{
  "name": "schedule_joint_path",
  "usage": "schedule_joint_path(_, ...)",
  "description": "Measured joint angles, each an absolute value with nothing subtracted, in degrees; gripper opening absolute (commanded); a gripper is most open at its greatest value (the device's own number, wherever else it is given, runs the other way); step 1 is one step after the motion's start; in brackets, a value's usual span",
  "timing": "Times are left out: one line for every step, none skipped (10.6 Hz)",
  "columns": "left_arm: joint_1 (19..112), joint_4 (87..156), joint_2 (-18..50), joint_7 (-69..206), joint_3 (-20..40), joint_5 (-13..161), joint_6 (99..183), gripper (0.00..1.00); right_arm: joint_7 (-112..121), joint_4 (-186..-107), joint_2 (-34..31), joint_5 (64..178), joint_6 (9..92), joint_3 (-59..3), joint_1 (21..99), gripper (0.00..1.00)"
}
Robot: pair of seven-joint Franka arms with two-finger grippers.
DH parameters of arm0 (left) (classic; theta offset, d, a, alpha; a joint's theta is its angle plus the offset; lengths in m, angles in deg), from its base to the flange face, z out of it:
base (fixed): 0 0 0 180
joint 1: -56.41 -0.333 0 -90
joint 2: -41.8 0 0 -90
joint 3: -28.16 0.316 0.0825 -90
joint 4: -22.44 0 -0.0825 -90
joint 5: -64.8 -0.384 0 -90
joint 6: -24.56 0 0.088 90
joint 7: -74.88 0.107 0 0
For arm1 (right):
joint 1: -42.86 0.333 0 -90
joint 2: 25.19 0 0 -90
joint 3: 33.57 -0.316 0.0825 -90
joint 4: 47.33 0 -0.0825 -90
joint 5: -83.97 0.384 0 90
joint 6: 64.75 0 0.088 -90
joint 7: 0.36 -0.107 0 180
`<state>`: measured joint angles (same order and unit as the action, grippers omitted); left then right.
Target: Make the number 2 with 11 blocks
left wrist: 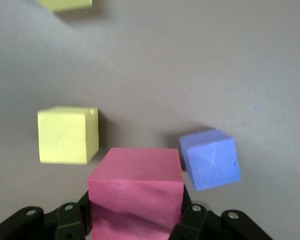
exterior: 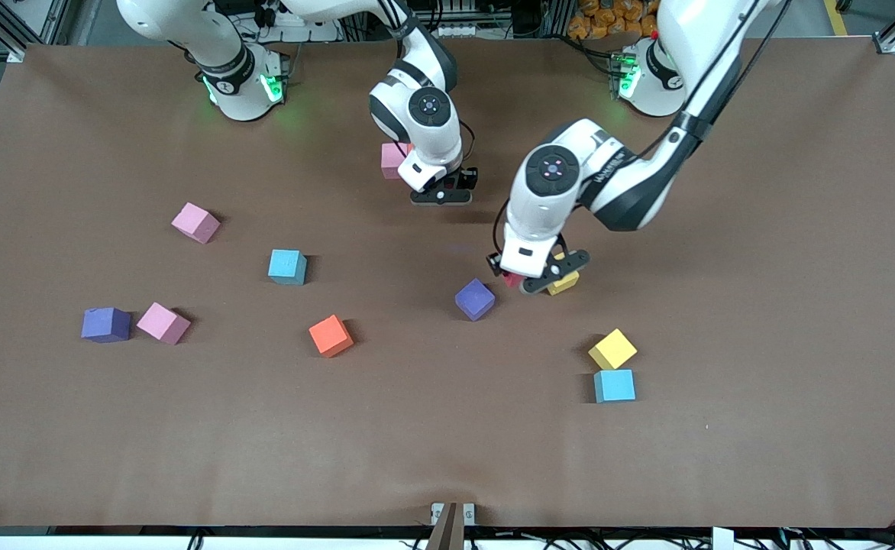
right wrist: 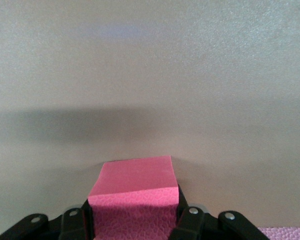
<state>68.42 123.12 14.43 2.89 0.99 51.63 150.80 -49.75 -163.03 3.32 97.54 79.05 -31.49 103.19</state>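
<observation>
Nearest the camera lies a light blue foam cube point(exterior: 615, 386), touching a yellow foam cube point(exterior: 612, 349). Farther up, the left gripper point(exterior: 541, 276) clamps a red foam cube point(left wrist: 136, 195) between a purple foam cube point(exterior: 475, 299) and another yellow cube point(exterior: 564, 284). Right gripper point(exterior: 441, 195) pinches a pink foam cube point(right wrist: 135, 200).

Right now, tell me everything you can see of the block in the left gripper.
The block is a matte foam cube, deep pink to red, with sharp edges and a slightly pitted face. The left gripper is shut on it, one finger on each of two opposite sides, holding it level. In the front view only a corner shows under the wrist. It sits between a yellow block and a purple block, touching neither; it is held clear of the table.
</observation>
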Motion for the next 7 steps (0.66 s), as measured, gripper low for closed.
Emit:
schedule_joint_path(67.46,122.53,14.43,4.44,1.04,51.64,150.75,0.00,-49.75,-163.03,3.33,97.52,79.02,-31.48,103.29,0.33)
schedule_joint_path(66.26,122.05,14.43,6.59,1.08,51.65,150.69,0.00,-49.75,-163.04,3.33,97.49,78.99,-31.48,103.38,0.33)
schedule_joint_path(65.14,121.91,14.41,8.38,1.10,51.65,150.61,0.00,-49.75,-163.04,3.33,97.46,78.96,-31.47,103.47,0.33)
schedule_joint_path(64.55,121.91,14.39,9.19,1.10,51.65,150.57,0.00,-49.75,-163.04,3.33,97.44,78.93,-31.46,103.51,0.33)
schedule_joint_path(64.52,121.90,14.36,9.49,1.06,51.65,150.57,0.00,-49.75,-163.05,3.32,97.44,78.90,-31.46,103.52,0.34)
schedule_joint_path(64.66,121.83,14.36,9.49,0.91,51.65,150.49,0.00,-49.75,-163.06,3.32,97.43,78.89,-31.46,103.54,0.35)
schedule_joint_path(64.92,121.52,14.36,9.51,0.78,51.65,149.73,0.00,-49.75,-163.07,3.32,97.42,78.89,-31.46,103.56,0.36)
